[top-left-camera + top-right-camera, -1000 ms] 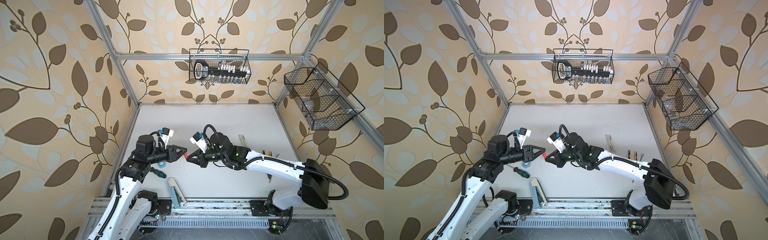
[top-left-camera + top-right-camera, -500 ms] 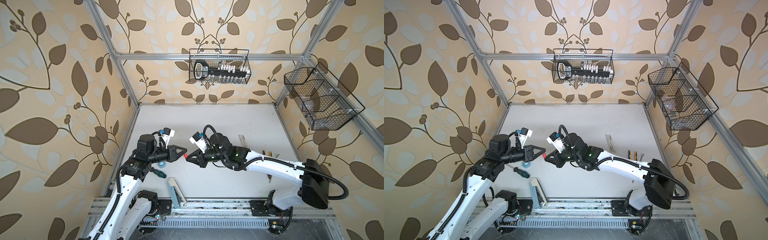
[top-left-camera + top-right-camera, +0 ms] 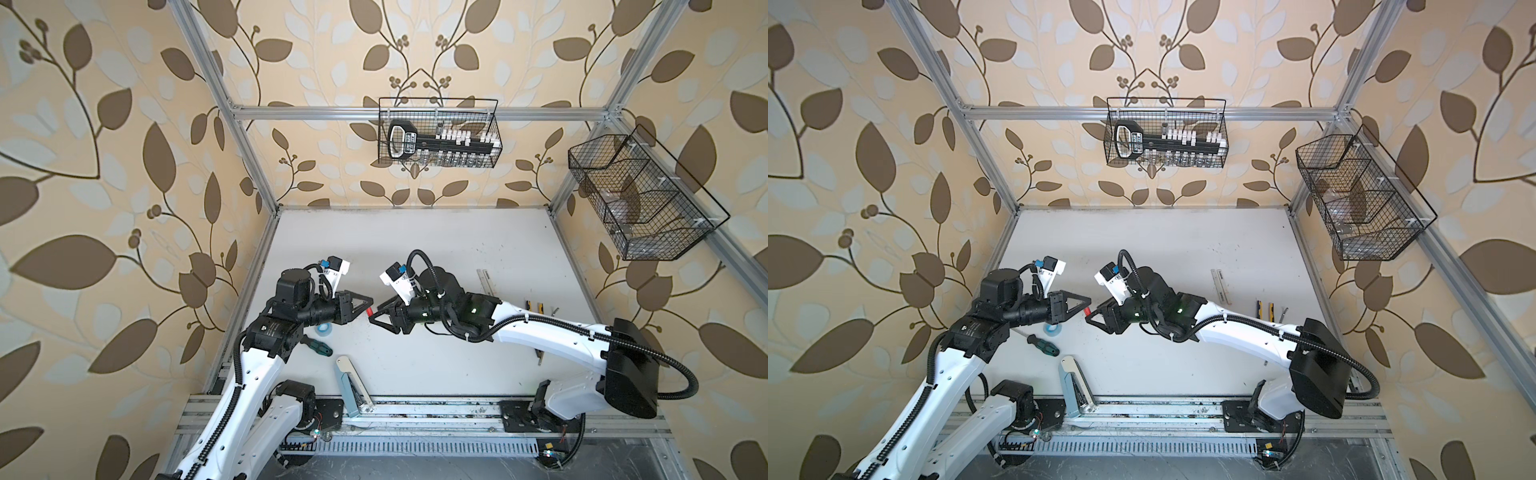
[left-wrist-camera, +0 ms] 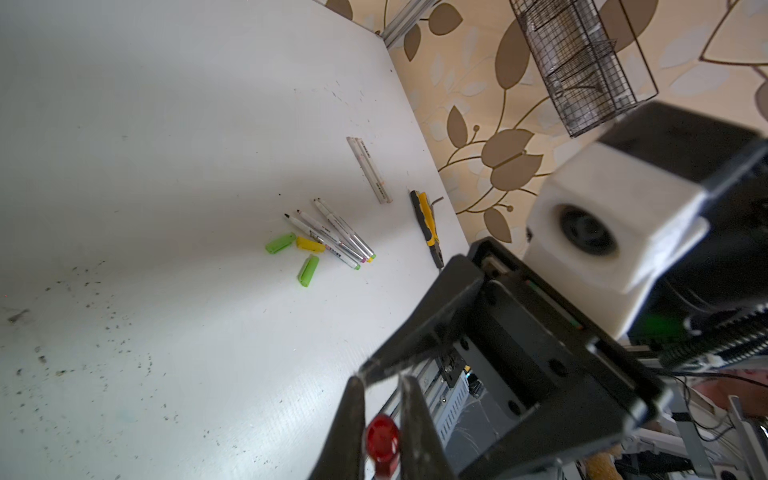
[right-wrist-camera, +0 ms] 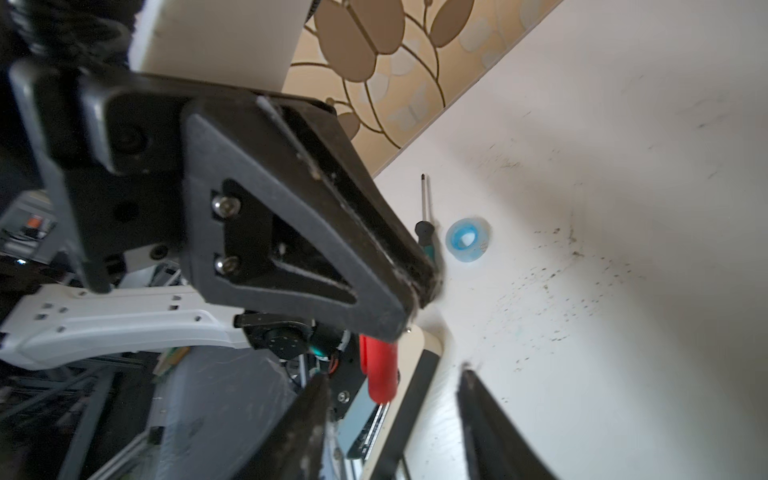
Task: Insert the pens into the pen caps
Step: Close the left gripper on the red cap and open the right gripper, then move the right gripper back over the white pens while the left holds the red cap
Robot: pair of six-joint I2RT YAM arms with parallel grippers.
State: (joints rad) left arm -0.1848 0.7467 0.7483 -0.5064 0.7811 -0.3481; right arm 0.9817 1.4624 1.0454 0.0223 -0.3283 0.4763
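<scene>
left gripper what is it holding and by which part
The left gripper pinches a red pen cap by its sides, near the fingertips; one end sticks out of the grip.

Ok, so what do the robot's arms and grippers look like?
The left arm and right arm have white shells, black joints and black corrugated cable hoses. The left gripper and right gripper are black, triangular, open-framed; a white boxy camera tops each.

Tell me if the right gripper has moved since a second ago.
No. The right gripper keeps its place facing the left gripper; only its jaws have opened.
</scene>
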